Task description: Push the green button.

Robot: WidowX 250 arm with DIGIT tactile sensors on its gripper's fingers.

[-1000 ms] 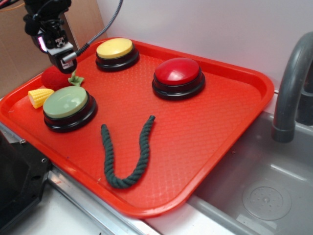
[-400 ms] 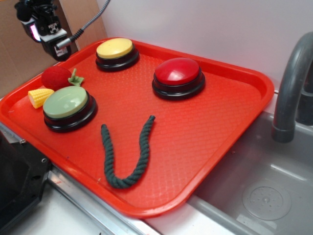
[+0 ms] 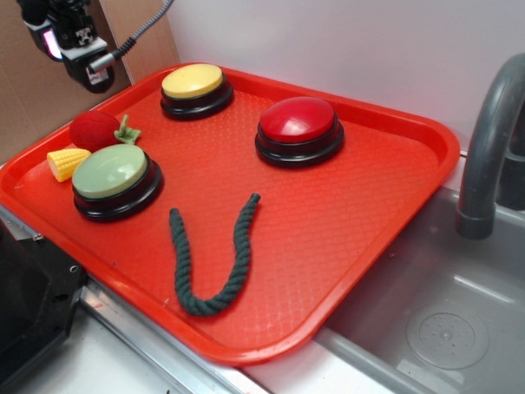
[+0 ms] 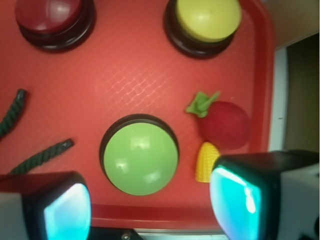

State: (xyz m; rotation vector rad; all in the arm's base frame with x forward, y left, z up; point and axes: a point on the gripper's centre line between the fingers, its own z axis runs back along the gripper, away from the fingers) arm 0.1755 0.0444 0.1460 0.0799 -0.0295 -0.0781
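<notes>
The green button (image 3: 111, 172), a pale sage dome on a black base, sits at the near left of the red tray (image 3: 353, 205). In the wrist view it lies low in the middle (image 4: 140, 158). My gripper (image 3: 92, 75) hangs high at the top left, well above and behind the button, clear of everything. In the wrist view its jaws (image 4: 150, 210) stand wide apart with nothing between them, and the button shows just beyond the gap.
A yellow button (image 3: 193, 82) and a larger red button (image 3: 298, 121) stand at the tray's back. A red toy strawberry (image 3: 96, 130) and a toy corn (image 3: 67, 162) lie left of the green button. A dark green rope (image 3: 209, 263) lies in front. A sink (image 3: 443, 328) and grey tap (image 3: 490, 139) are at the right.
My gripper has risen and moved left, away from the strawberry, towards the top left corner. Nothing on the tray has moved.
</notes>
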